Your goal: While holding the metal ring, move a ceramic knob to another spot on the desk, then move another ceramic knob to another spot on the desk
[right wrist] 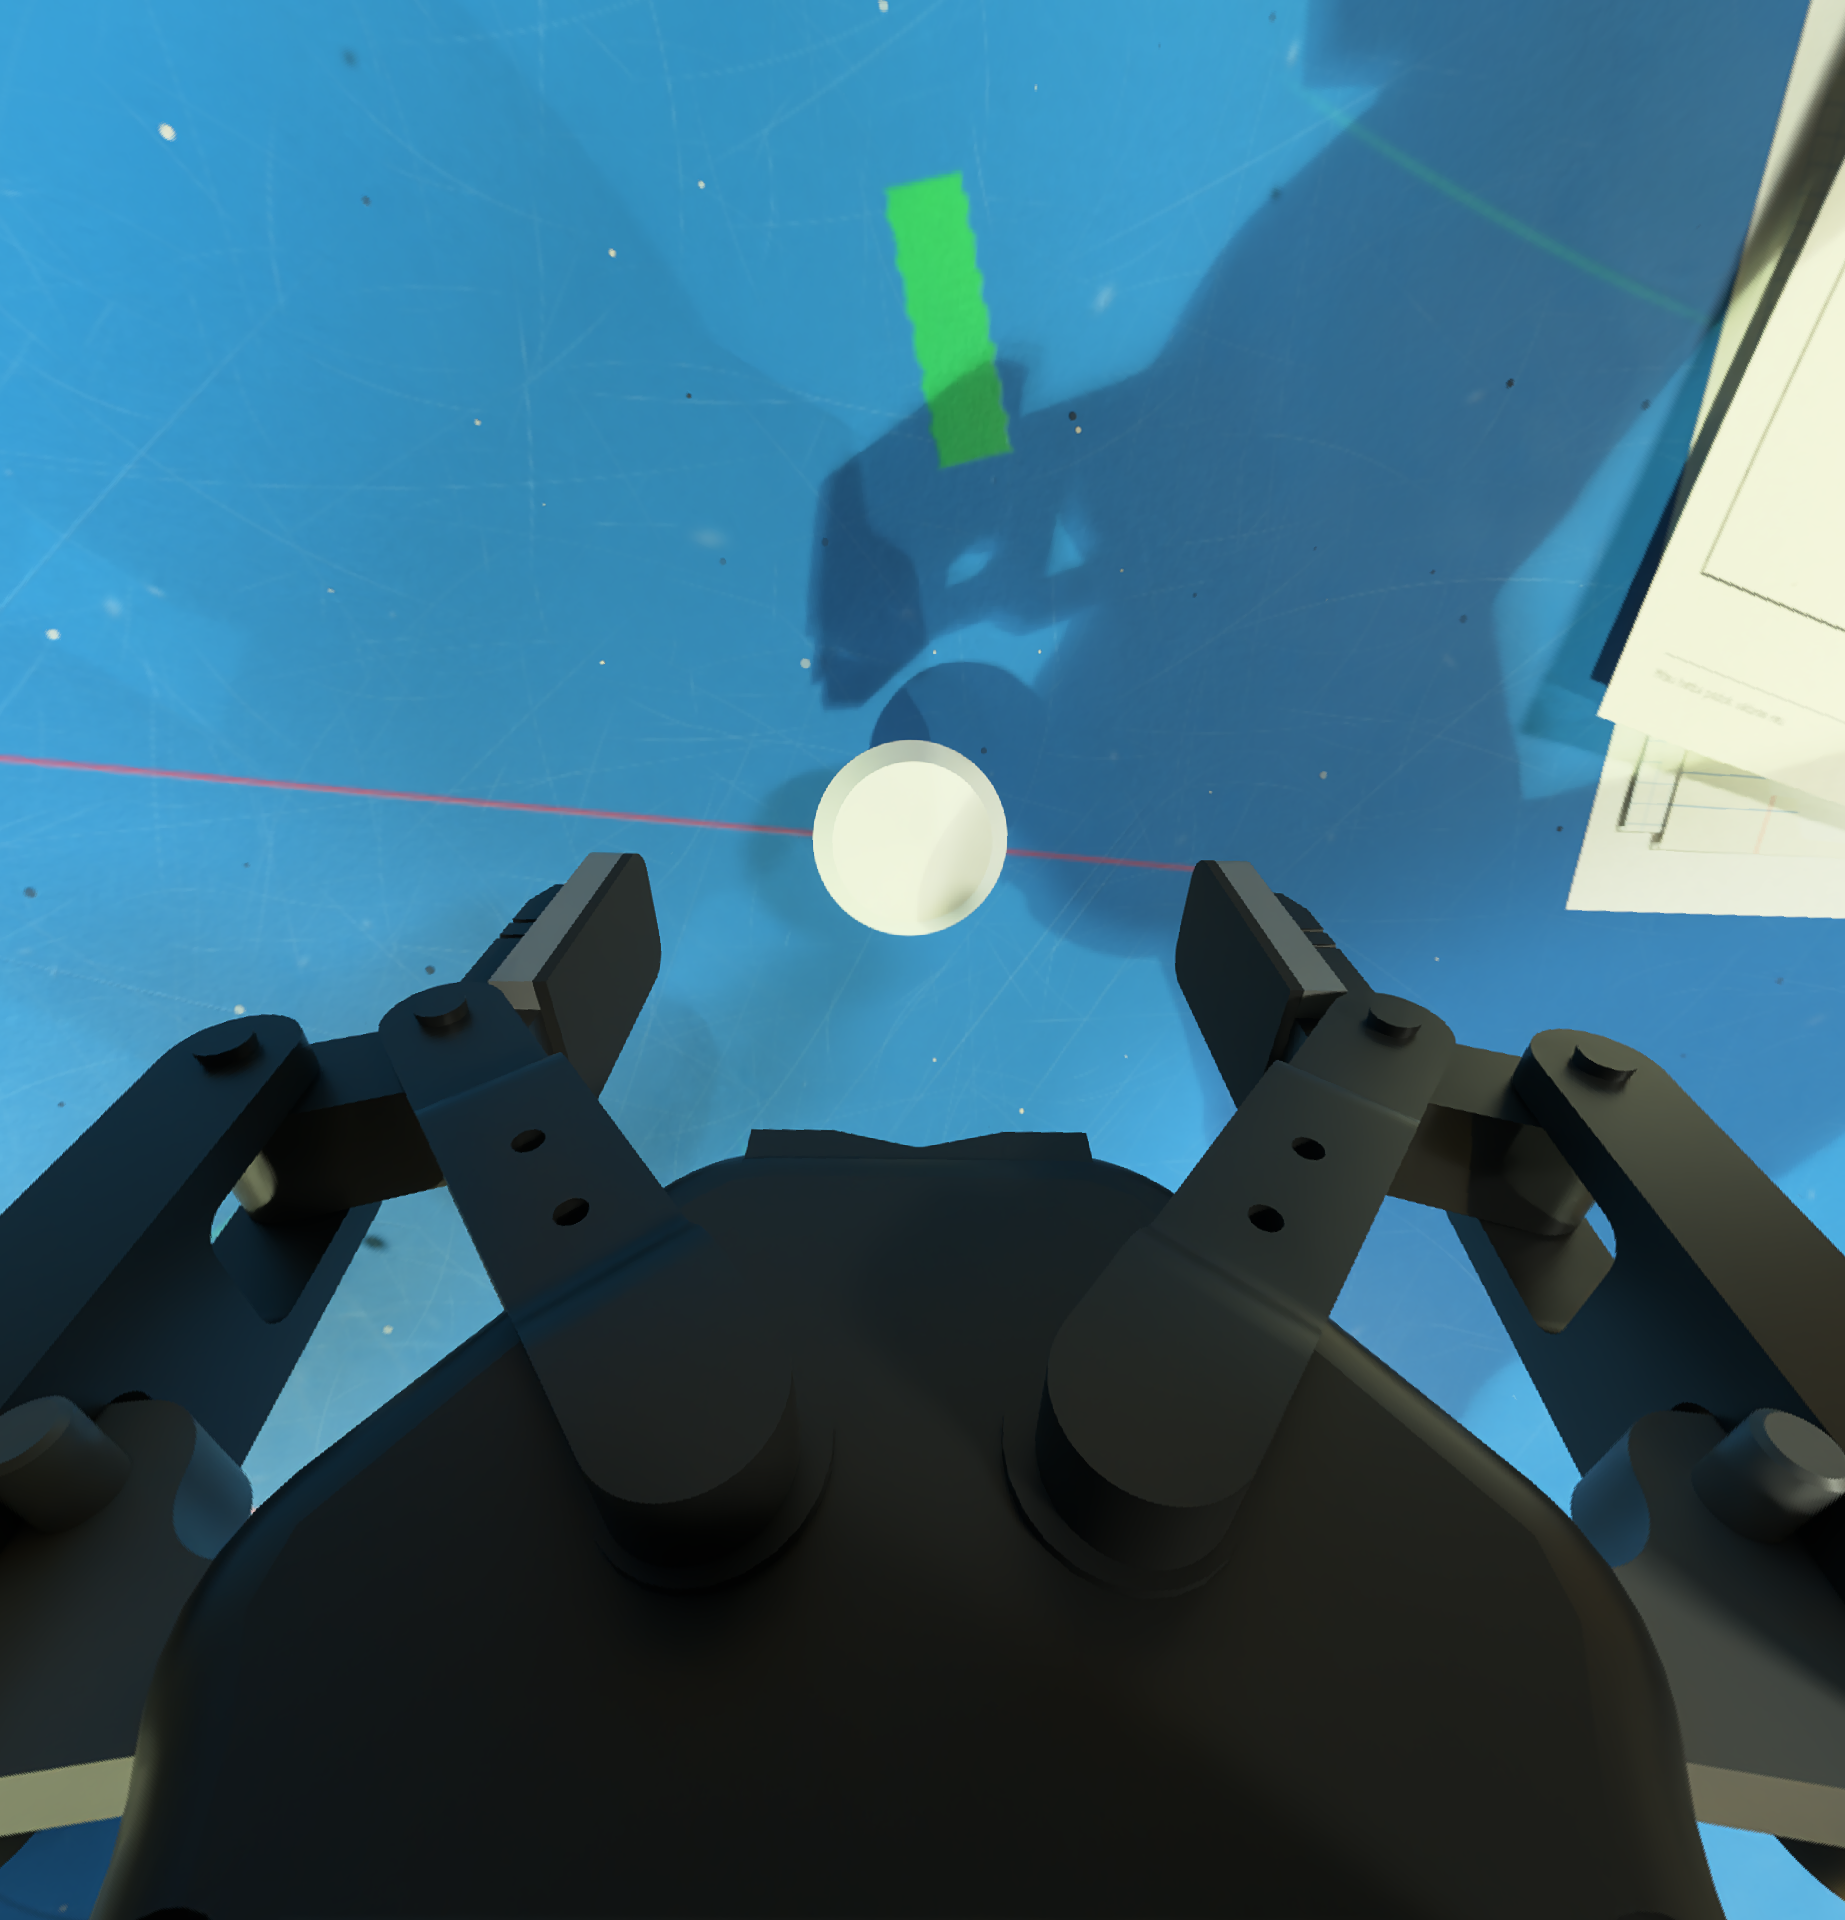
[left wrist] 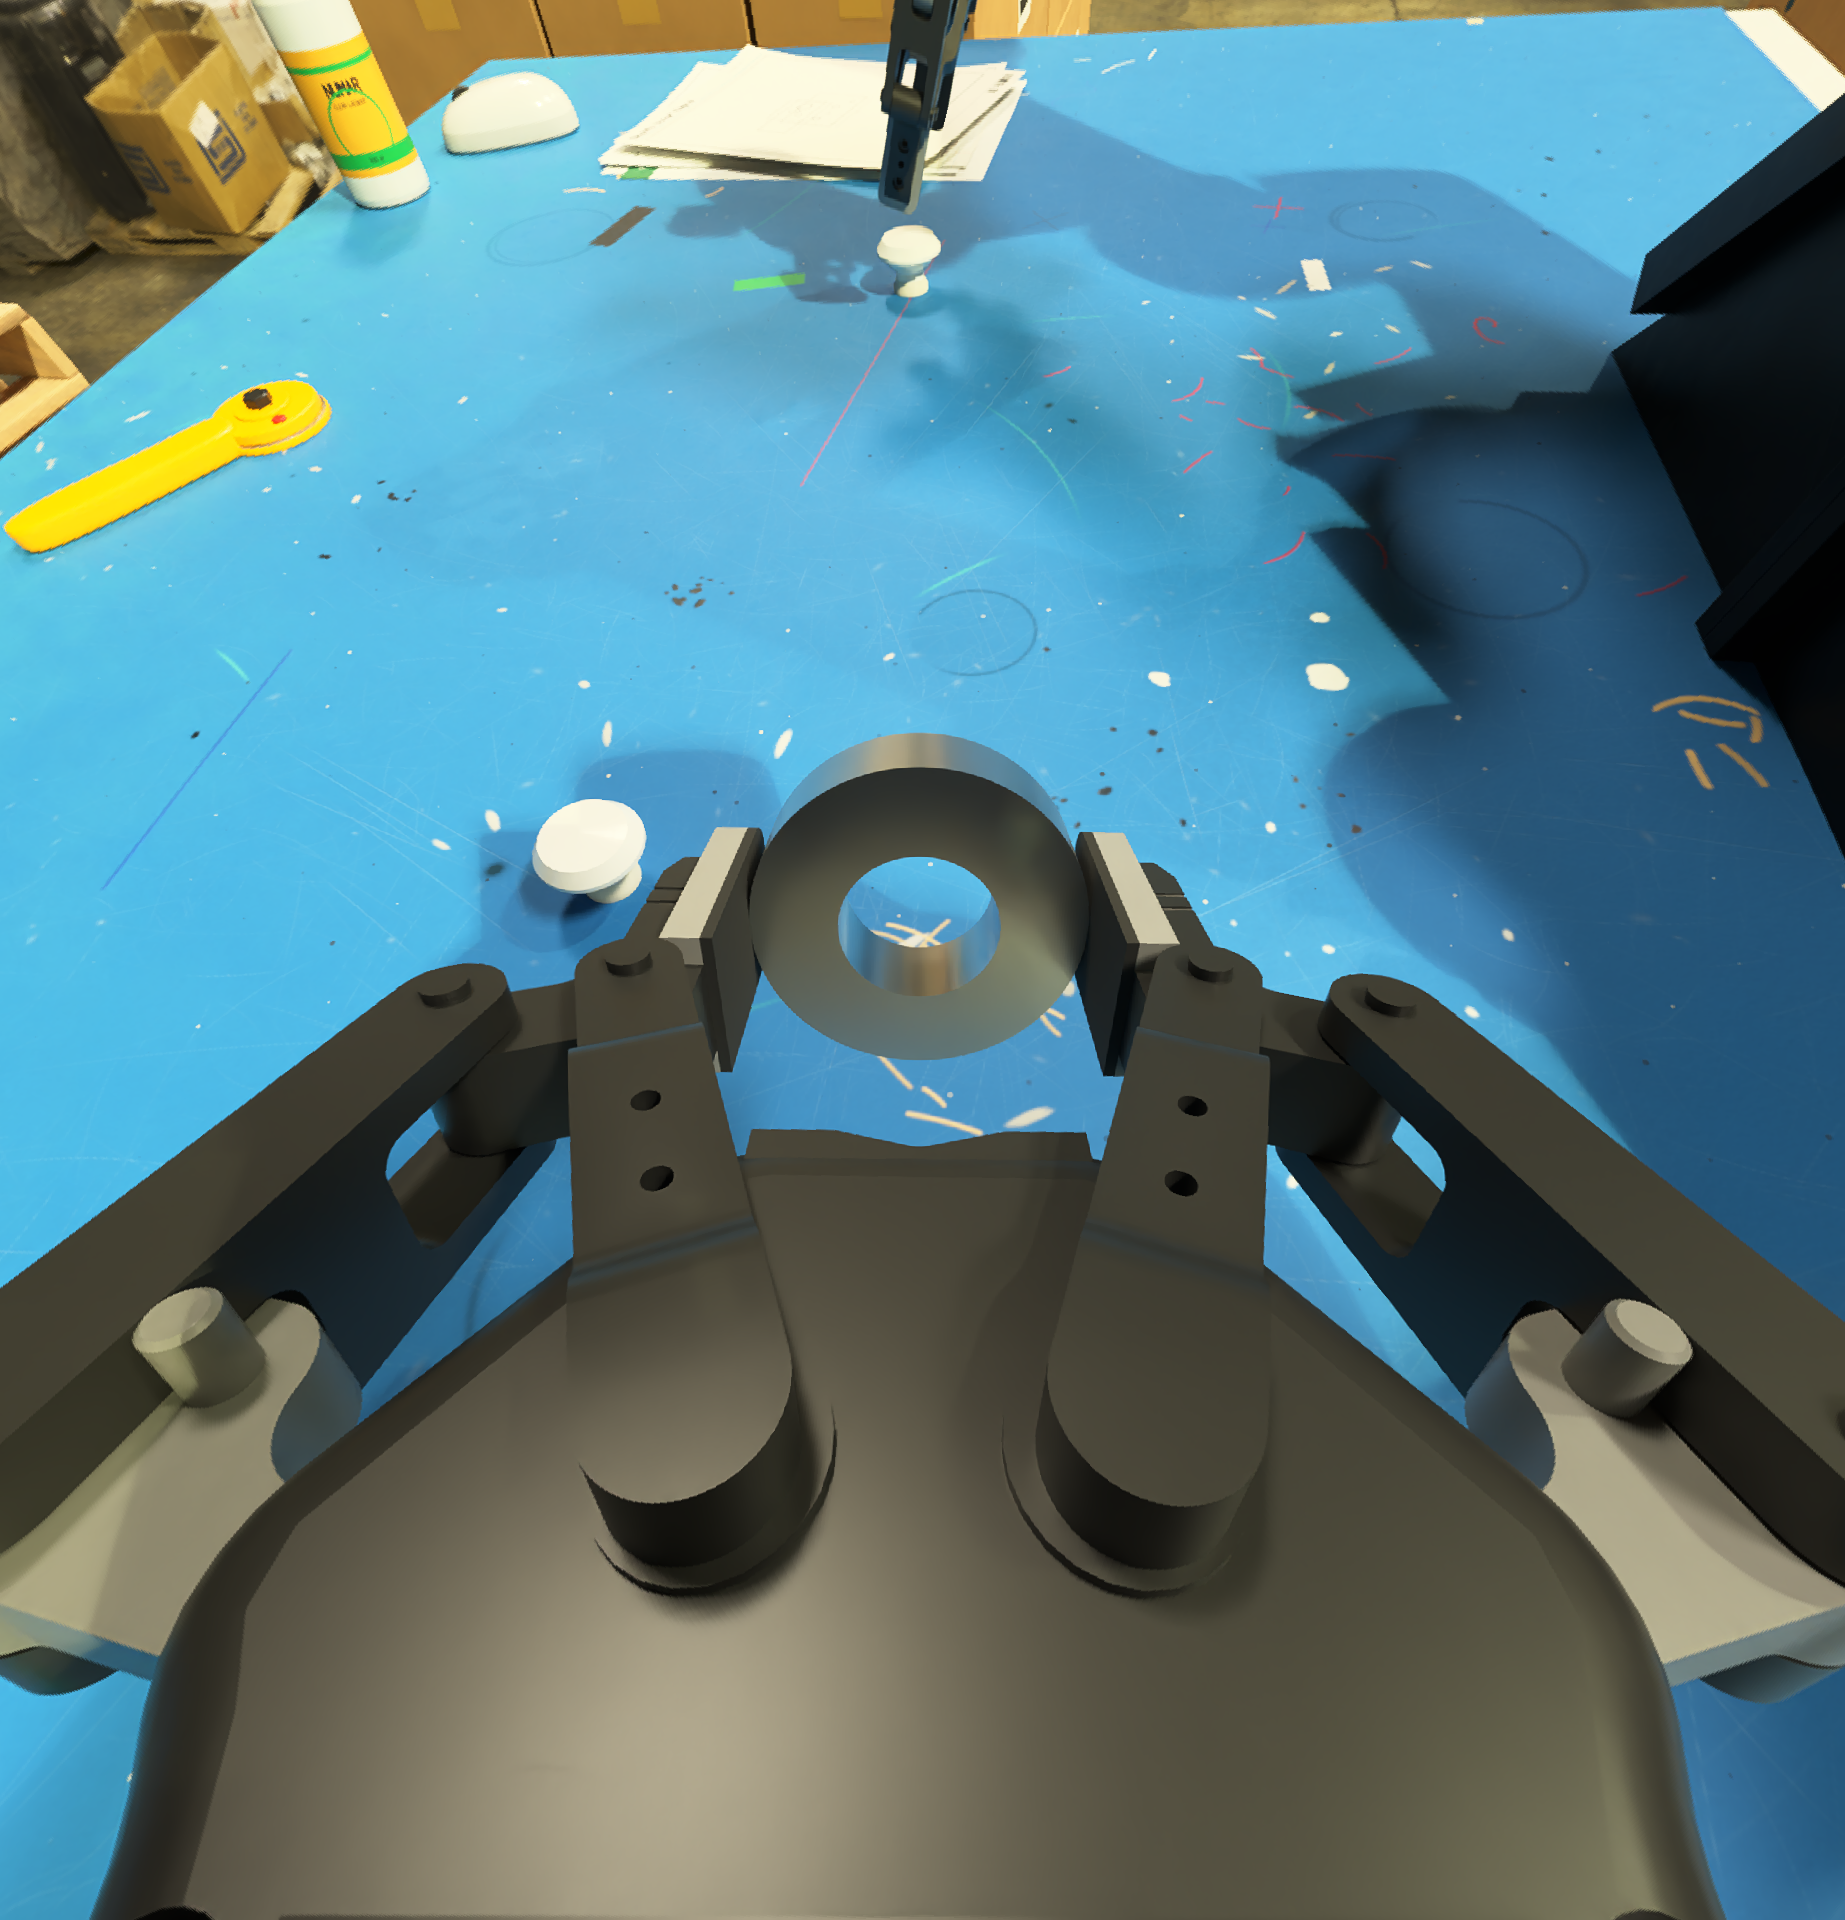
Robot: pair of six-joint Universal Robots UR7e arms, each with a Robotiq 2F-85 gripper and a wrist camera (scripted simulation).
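Observation:
My left gripper [left wrist: 918, 883] is shut on a thick grey metal ring [left wrist: 793, 914] and holds it above the blue desk [left wrist: 585, 582]. A white ceramic knob [left wrist: 591, 847] stands upright on the desk just left of that gripper. A second white ceramic knob [left wrist: 909, 260] stands upright far ahead, right under my right gripper [left wrist: 902, 187], which hangs point-down above it. In the right wrist view this knob [right wrist: 909, 836] is seen from above, below my right gripper [right wrist: 918, 914], which is open and empty.
A yellow rotary cutter [left wrist: 170, 462] lies at the left. A yellow and white bottle [left wrist: 352, 104], a white computer mouse [left wrist: 510, 109] and a stack of papers [left wrist: 793, 114] [right wrist: 1770, 520] sit at the far edge. A dark box [left wrist: 1780, 364] stands at the right. A green tape strip [right wrist: 949, 322] lies on the desk.

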